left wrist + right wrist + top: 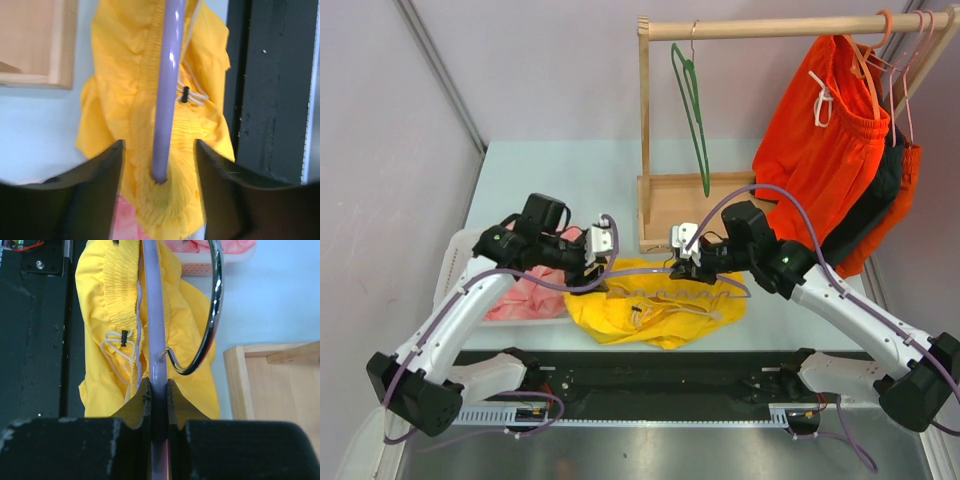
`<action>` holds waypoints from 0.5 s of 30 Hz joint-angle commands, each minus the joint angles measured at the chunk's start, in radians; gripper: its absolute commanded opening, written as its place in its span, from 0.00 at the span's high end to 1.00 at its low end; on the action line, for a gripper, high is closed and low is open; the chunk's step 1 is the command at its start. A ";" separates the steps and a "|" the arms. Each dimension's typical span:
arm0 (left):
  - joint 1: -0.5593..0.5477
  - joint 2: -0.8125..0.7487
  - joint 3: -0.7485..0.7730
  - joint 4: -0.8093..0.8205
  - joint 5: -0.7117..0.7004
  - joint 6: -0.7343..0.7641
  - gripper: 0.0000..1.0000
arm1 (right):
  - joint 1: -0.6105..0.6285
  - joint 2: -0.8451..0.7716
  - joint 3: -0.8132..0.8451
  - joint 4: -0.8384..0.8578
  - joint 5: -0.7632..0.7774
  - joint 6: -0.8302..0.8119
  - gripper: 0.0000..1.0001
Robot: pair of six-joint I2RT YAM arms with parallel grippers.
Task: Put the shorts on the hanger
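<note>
**So, getting the yellow shorts onto the lilac hanger: tips plus a headcount**

Your right gripper (159, 386) is clamped tight on the hanger (152, 315) bar, with the silver hook (215, 300) at 1 o'clock of it in the wrist view. Your left gripper (159, 145) has its fingers apart, straddling the bar's other end without touching it. The shorts (655, 308) hang from the bar, bunched right against it.

My take: pinch the waistband with the left, not the bar. Then work the fabric toward 3 o'clock while the right holds level. Watch the drawstring (122, 338) so it doesn't snag a notch.

Count:
- one yellow shorts
- one lilac hanger
- one green hanger (695, 110) and two orange-red shorts (815, 140), all on the wooden rack (645, 120) at 1 o'clock
- one pink cloth (525, 295) at 9 o'clock
</note>
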 commanded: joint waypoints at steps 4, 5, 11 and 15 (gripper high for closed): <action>0.098 -0.092 0.102 -0.121 -0.007 0.012 0.23 | -0.006 -0.001 0.034 -0.009 -0.036 -0.071 1.00; 0.130 -0.085 0.100 -0.166 -0.004 0.046 0.23 | -0.006 -0.003 0.034 -0.006 -0.038 -0.073 1.00; 0.198 -0.084 -0.027 -0.268 -0.035 0.235 0.28 | -0.009 -0.001 0.034 0.006 -0.046 -0.071 1.00; 0.198 -0.082 -0.104 -0.191 -0.020 0.250 0.36 | -0.009 0.005 0.034 0.025 -0.049 -0.071 1.00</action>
